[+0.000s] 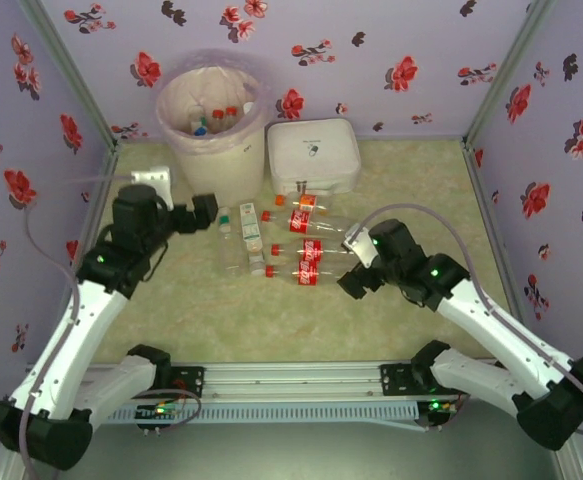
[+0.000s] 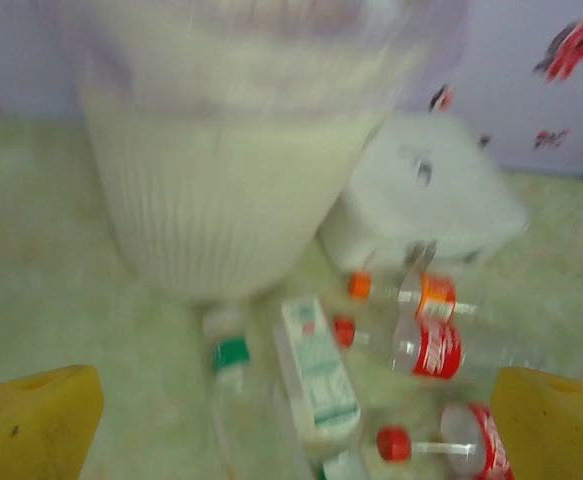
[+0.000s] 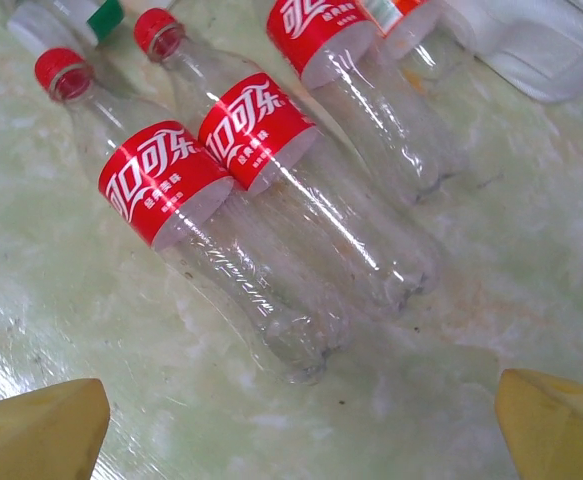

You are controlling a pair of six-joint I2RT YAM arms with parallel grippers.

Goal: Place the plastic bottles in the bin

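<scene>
The bin, a tall cream bucket lined with a pinkish bag, stands at the back left with a few bottles inside. Several plastic bottles lie on the table in front of it, most with red labels. My left gripper hangs open just left of them and holds nothing. Its view shows the bin, a green-capped bottle and a red-labelled one. My right gripper is open at the bottles' right ends. Two red-labelled bottles lie just ahead of its empty gripper.
A flat white rounded-square case sits right of the bin, close behind the bottles, and its corner shows in the right wrist view. Flowered walls close in the table on three sides. Bare tabletop lies in front of the bottles.
</scene>
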